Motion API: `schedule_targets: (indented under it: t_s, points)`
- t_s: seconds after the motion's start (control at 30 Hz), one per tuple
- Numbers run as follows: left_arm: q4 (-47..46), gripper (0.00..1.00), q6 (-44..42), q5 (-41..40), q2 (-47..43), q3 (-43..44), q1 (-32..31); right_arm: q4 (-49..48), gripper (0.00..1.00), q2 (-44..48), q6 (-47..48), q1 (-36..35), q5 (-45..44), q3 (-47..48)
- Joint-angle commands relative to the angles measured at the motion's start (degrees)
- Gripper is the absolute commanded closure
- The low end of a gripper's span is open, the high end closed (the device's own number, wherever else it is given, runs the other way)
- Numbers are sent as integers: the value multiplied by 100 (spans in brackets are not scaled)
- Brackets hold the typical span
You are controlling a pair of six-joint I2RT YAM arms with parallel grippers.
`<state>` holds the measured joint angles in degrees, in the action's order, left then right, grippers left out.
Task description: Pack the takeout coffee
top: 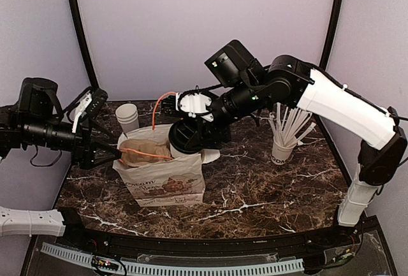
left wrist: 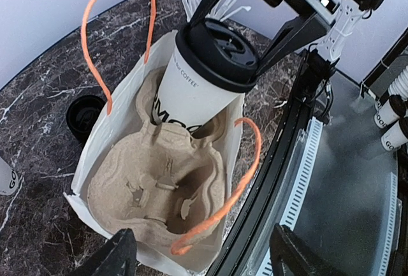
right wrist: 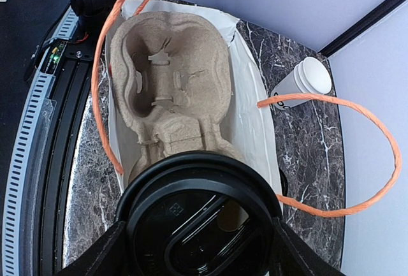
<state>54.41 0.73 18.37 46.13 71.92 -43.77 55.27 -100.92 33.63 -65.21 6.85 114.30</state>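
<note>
Takeout coffee [left wrist: 191, 91] sat tilted, base at tray [left wrist: 127, 193] well inside paper bag [left wrist: 102, 142], right claw [right wrist: 194, 250] clamped on it. Left claw [left wrist: 207, 257] apart at bag's left end. I feared tilt catching well rim, tipping cup.

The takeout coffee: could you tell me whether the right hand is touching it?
Touching. In the left wrist view the fingers of the right hand press on opposite sides of the takeout coffee at its lid, holding it tilted.
</note>
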Motion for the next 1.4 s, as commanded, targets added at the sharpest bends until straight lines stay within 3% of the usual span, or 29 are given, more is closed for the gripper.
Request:
schedule_targets:
  t_s: [0.0,0.23,0.33,0.37,0.43,0.97,1.37]
  points:
    - [58,29,-388,207,360,-80,21,109,44,26,52,43,-56,26]
    - [57,57,-656,108,931,148,20,103,43,66,30,41,-79,-18]
    - [65,76,-705,215,1090,341,23,110,43,73,41,41,-132,-31]
    - [97,89,-706,300,1128,448,14,116,43,73,39,43,-173,-31]
    - [167,99,-676,437,1167,567,12,124,43,73,43,43,-292,-39]
    - [384,100,-113,1898,1627,712,-340,-70,44,91,-84,111,-890,-138]
    - [-971,99,-100,1361,1688,1074,-565,113,43,-36,-10,103,-194,-449]
